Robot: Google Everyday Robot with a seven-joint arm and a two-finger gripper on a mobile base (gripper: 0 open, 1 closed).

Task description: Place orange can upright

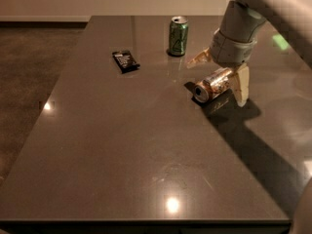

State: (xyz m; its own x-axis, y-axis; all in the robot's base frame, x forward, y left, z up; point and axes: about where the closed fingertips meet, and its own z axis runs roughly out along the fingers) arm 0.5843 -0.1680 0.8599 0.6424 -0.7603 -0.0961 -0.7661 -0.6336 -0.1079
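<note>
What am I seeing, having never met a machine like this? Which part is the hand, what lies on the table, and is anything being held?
This is a mobile robot's single arm, seen by one camera looking down across a dark glossy table. Its hand is a pale two-finger gripper, low over the table's far right. The fingers stand open, one on either side of an orange-brown and gold aluminium drink can lying on its side; nothing is clamped yet. Behind it a green drink can stands upright, and a small black flat packet lies further left.
</note>
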